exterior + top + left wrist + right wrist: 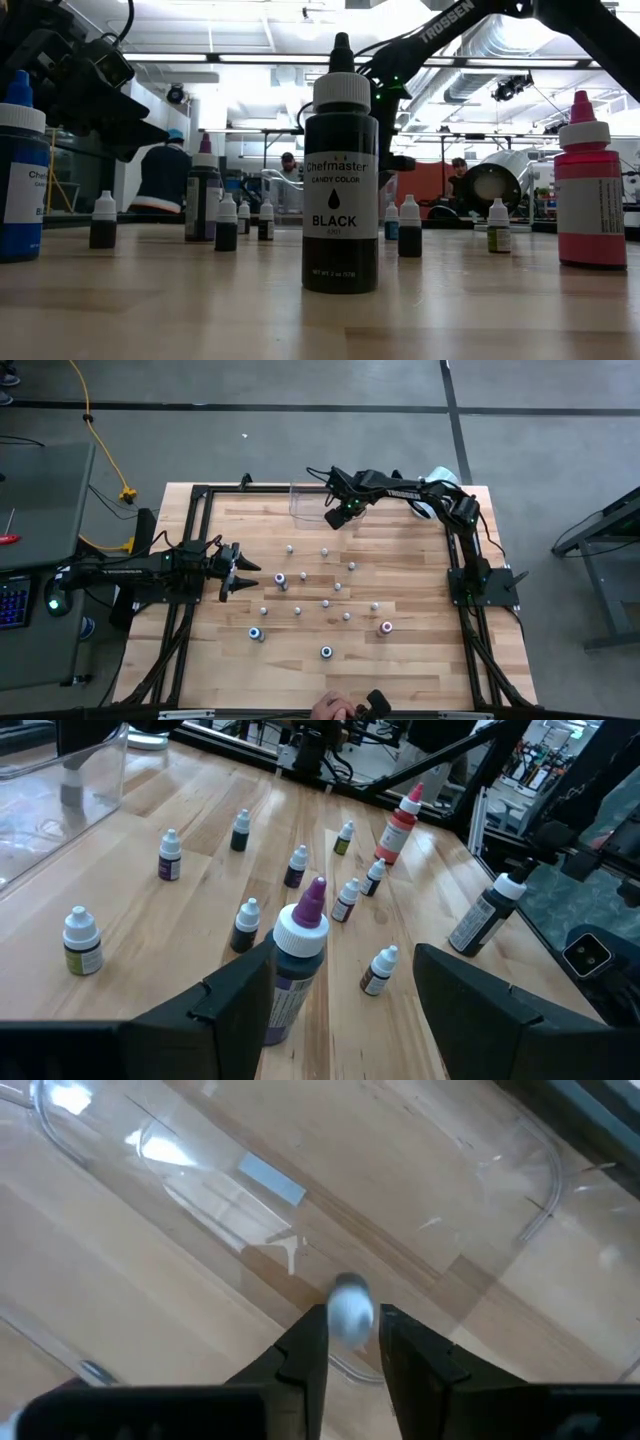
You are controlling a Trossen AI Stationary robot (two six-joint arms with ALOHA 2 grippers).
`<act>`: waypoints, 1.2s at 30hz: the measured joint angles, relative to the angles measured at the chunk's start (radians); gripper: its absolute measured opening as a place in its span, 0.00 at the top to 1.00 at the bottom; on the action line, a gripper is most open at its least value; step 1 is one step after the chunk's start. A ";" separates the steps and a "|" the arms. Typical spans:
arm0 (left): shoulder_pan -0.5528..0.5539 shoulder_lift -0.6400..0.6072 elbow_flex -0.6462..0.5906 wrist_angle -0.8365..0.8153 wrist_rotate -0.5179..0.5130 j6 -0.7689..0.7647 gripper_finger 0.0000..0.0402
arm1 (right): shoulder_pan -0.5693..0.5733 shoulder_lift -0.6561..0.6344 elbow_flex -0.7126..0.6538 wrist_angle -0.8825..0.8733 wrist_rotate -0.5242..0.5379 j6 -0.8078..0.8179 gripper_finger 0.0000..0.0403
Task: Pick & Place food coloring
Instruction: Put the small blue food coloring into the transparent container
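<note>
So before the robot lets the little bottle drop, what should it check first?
1. Right gripper is over the clear bin: ok, both the high and right wrist views place it there.
2. Small white-capped bottle sits between its fingers: ok, but whether they grip it or have just let go: cannot tell.
3. Floor of the bin below is free: ok, only bare plastic shows.
4. Left gripper is out of the way: ok, it waits at the table's left side, open, facing a purple-capped bottle.
5. Remaining bottles standing upright: ok, none looks tipped.
</note>
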 joint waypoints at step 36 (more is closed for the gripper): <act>0.000 0.000 0.000 0.000 0.000 0.000 0.42 | 0.123 -0.295 0.002 -0.180 -0.041 -0.312 0.74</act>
